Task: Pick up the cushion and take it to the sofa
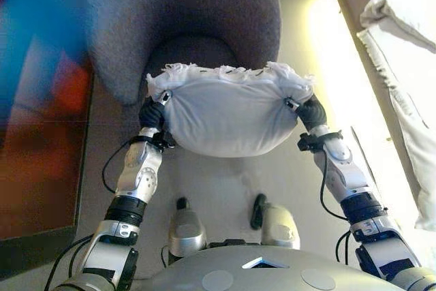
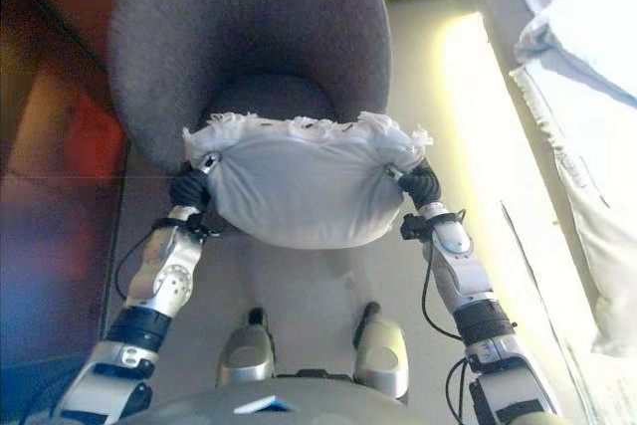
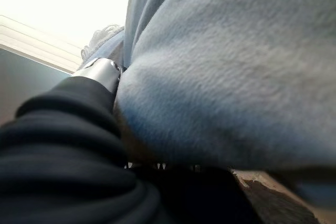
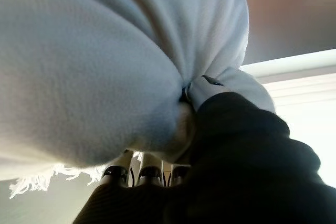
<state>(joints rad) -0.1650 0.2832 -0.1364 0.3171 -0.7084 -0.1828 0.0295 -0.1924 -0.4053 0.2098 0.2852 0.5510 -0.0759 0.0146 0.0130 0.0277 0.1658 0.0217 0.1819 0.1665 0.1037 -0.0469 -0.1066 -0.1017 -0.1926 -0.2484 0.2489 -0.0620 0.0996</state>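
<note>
The pale fringed cushion [image 1: 225, 114] hangs between my two hands, held up in front of me over the floor, with its fringe edge towards a grey round armchair [image 1: 184, 11]. My left hand [image 1: 151, 112] grips its left side and my right hand [image 1: 312, 110] its right side. In the left wrist view my thumb [image 3: 100, 72] presses into the cushion [image 3: 236, 77]. In the right wrist view my thumb [image 4: 210, 85] digs into the cloth [image 4: 89, 61], with the fingers curled under it. The cushion's far edge is level with the front of the armchair's seat.
The armchair stands straight ahead with its high curved back beyond the seat. White bedding [image 1: 402, 5] lies along the right side. A reddish-brown surface [image 1: 41, 168] runs along the left. Pale floor [image 1: 225, 189] lies below the cushion.
</note>
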